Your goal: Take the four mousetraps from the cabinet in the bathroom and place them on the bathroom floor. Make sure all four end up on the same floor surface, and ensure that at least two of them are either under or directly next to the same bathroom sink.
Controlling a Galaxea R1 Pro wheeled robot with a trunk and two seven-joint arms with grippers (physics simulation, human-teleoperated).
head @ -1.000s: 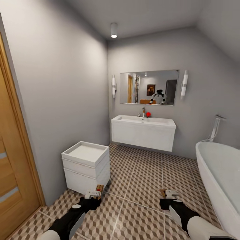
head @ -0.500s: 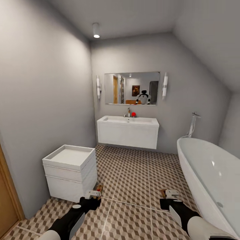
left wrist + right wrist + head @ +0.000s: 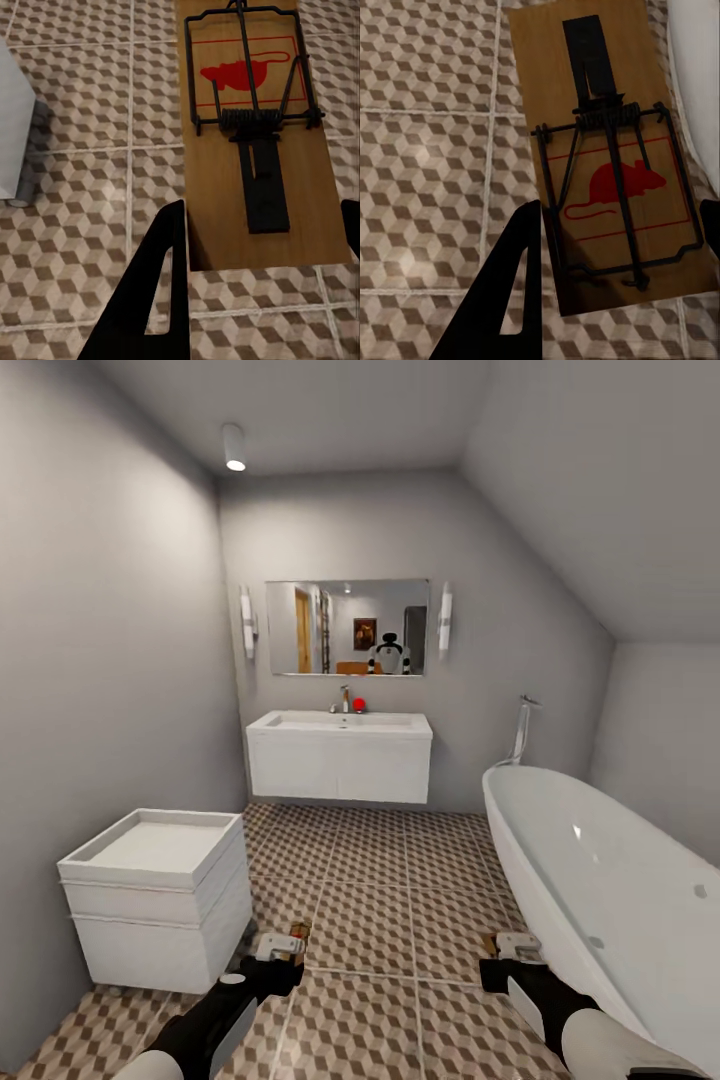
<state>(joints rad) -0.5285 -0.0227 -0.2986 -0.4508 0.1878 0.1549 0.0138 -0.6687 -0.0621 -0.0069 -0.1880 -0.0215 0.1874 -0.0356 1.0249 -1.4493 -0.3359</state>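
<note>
My left gripper (image 3: pixel 282 950) is shut on a mousetrap (image 3: pixel 295 937), held low over the bathroom floor (image 3: pixel 390 920). In the left wrist view this brown board (image 3: pixel 255 135) with a red mouse print lies between the dark fingers (image 3: pixel 161 285). On the other side, my right gripper (image 3: pixel 512 950) is shut on a second mousetrap (image 3: pixel 490 941), which appears in its wrist view (image 3: pixel 607 150) between its fingers (image 3: pixel 514 292). The sink (image 3: pixel 340 755), with a chrome tap (image 3: pixel 344 700), hangs on the far wall. The cabinet is in view.
A white drawer unit (image 3: pixel 155 895) stands against the left wall, close to my left arm. The oval bathtub (image 3: pixel 600 890) runs along the right side, near my right arm. Patterned tiles stretch between them up to the sink. A mirror (image 3: pixel 347 627) hangs above it.
The camera has turned right: the wooden door left the picture and more of the bathtub shows. Both grippers keep their traps in the same pose.
</note>
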